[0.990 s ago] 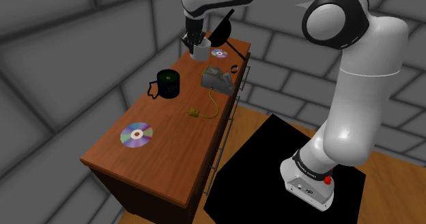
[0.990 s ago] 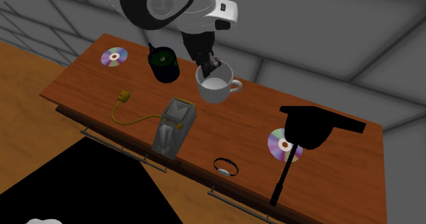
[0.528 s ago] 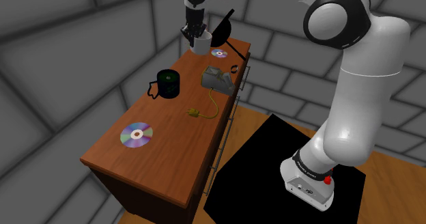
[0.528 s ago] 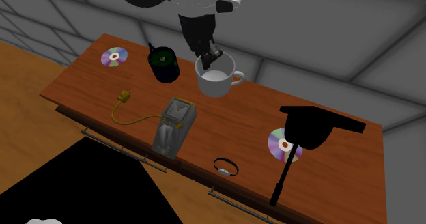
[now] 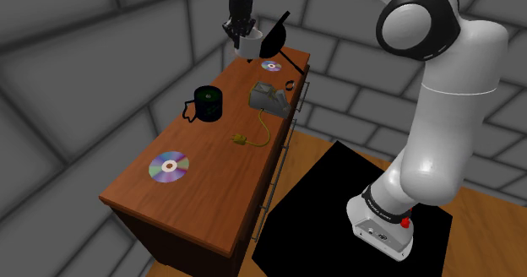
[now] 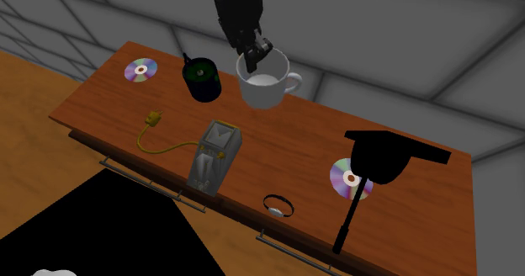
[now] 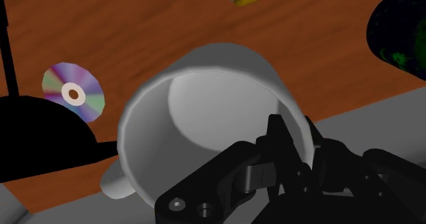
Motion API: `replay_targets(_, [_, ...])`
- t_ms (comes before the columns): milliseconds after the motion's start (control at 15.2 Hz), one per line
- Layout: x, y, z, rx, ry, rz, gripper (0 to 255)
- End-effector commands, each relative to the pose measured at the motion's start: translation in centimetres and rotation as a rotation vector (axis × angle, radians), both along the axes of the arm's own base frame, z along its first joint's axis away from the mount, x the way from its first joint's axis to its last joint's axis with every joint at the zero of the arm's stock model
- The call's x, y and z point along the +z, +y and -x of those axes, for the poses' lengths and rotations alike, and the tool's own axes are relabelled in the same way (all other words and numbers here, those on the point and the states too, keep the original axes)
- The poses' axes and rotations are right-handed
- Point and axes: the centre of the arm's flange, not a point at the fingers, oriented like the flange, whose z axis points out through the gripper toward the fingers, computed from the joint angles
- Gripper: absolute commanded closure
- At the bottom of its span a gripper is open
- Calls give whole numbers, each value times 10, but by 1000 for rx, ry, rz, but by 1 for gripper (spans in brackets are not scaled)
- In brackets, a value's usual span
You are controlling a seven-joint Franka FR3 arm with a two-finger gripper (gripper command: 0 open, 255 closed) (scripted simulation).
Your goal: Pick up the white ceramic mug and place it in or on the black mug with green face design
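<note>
The fingers [image 7: 278, 144] pinch the rim of the white mug [image 6: 267, 85] and hold it up over the surface [image 6: 286, 161], near the black mug [image 6: 203, 79]. It looks hard, smooth and breakable, so this hold might slip.

Brown wooden surface [image 5: 211, 149] carries black mug with green design [image 5: 207, 103], disc [image 5: 169, 166], second disc [image 5: 271, 65], grey box [image 5: 268, 96], yellow cable [image 5: 253, 136], black lamp [image 6: 383, 161], wristband [image 6: 278, 204].

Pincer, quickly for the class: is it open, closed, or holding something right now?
The pincer is closed, holding the white mug by its rim.
</note>
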Motion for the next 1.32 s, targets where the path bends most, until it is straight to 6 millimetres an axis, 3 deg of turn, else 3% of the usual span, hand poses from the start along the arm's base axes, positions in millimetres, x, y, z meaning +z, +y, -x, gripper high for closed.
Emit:
replay_targets(0, [2, 21, 2, 0, 0, 0, 255])
replay_targets(1056, [11, 236, 26, 0, 0, 0, 255])
replay_targets(1254, [-4, 236, 26, 0, 0, 0, 255])
